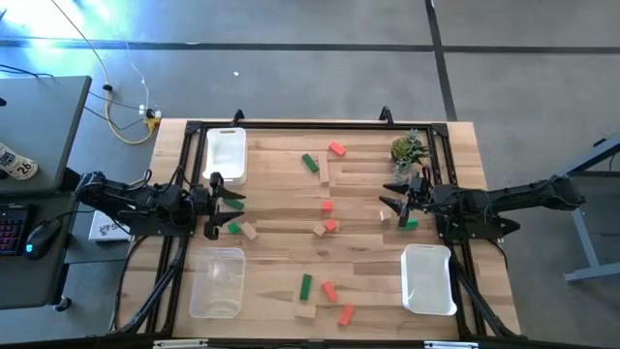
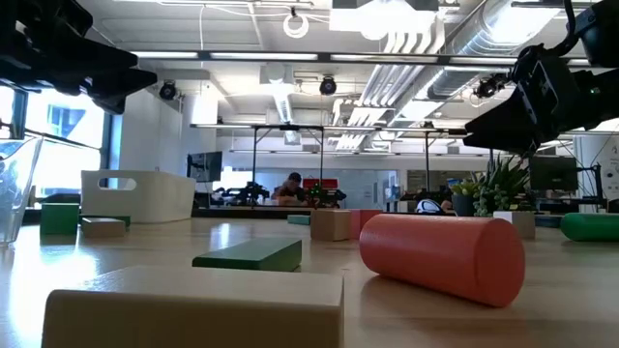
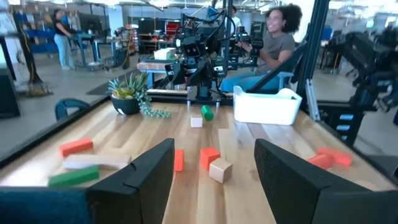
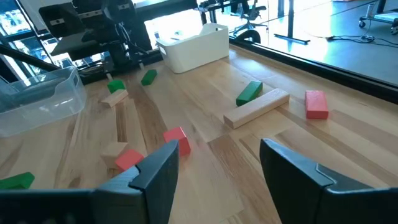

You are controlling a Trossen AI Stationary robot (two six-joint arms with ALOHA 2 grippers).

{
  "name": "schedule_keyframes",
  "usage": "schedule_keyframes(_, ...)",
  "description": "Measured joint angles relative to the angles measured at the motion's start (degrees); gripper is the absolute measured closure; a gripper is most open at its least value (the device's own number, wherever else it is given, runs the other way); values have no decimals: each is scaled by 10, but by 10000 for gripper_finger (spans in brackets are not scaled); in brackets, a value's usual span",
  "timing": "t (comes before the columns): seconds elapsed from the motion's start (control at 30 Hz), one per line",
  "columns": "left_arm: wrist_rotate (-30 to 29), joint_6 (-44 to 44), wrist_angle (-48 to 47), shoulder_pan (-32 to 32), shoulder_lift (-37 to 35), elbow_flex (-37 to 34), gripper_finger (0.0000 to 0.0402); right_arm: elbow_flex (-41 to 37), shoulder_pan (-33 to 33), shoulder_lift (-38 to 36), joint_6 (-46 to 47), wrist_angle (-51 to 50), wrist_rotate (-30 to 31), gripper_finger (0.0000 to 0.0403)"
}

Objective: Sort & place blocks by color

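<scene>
Red, green and tan blocks lie scattered flat on the wooden table (image 1: 281, 194). In the middle are a red cube (image 1: 326, 206), a tan cube (image 1: 319, 230) and another red one (image 1: 331, 225). My left gripper (image 1: 230, 204) hovers open at the table's left side, next to a green block (image 1: 233, 228) and a tan one (image 1: 250, 231). In its wrist view it (image 3: 214, 180) faces a tan cube (image 3: 220, 169) and a red cube (image 3: 209, 157). My right gripper (image 1: 392, 201) hovers open at the right side, near a green block (image 1: 409, 224). Its wrist view (image 4: 217, 174) shows a red cube (image 4: 177, 138).
A white tray (image 1: 226, 155) sits at the far left, a clear tray (image 1: 217, 281) at the near left and a white tray (image 1: 428, 279) at the near right. A small plant (image 1: 408, 148) stands at the far right. More blocks (image 1: 329, 291) lie near the near edge. A person (image 3: 277, 37) sits beyond the table.
</scene>
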Motion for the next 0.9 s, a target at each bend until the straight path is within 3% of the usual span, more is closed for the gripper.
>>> schedule_keyframes(0.5, 0, -139, 0, 0, 0, 0, 191, 0, 0, 0, 0, 0, 0, 192)
schedule_keyframes(0.9, -16, -198, 1, 0, 0, 0, 191, 0, 0, 0, 0, 0, 0, 192)
